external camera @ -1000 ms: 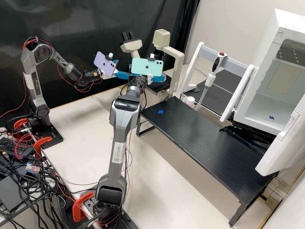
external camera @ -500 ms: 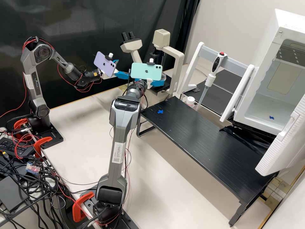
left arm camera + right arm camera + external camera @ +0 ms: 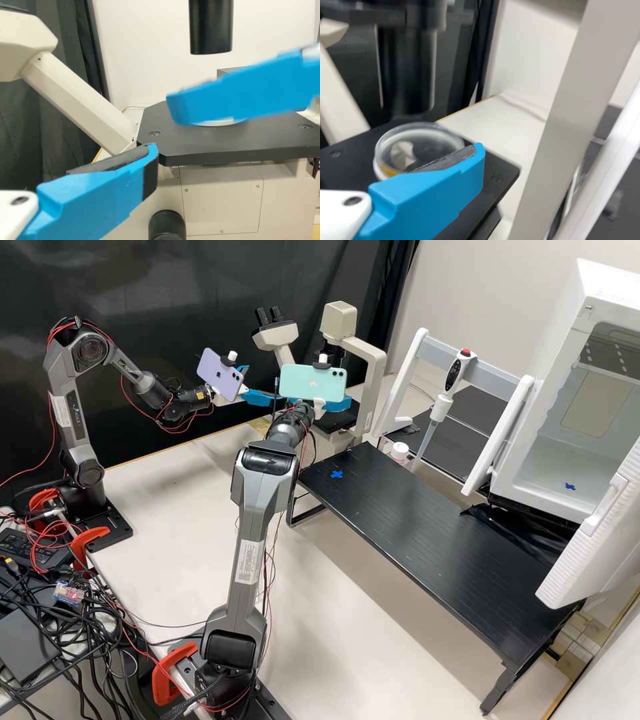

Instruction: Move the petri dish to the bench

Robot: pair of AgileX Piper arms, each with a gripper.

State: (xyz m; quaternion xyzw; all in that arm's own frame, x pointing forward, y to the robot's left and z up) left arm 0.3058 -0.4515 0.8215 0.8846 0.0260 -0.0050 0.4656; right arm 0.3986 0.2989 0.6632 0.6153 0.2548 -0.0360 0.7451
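In the high view, my left gripper (image 3: 259, 387) stands open beside the microscope (image 3: 280, 340), and my right gripper (image 3: 335, 405) is at its stage, partly behind a teal phone. The clear round petri dish (image 3: 417, 150) lies flat on the black stage (image 3: 495, 175) in the right wrist view. One finger of my open right gripper (image 3: 475, 170) crosses in front of the dish's near edge. In the left wrist view my left gripper (image 3: 150, 165) is open and off the stage's edge; the right gripper's finger covers most of the dish (image 3: 217, 122).
The black raised bench (image 3: 427, 527) bears a blue cross mark (image 3: 337, 474) near its left end. Behind it stand a pipette (image 3: 440, 407) on a white holder and a white-capped bottle (image 3: 400, 452). An open white incubator (image 3: 567, 460) is at the right, its door (image 3: 593, 547) projecting over the bench.
My right gripper has shifted slightly, dipping first and then rising a little to the right in the high view. The left arm has kept still.
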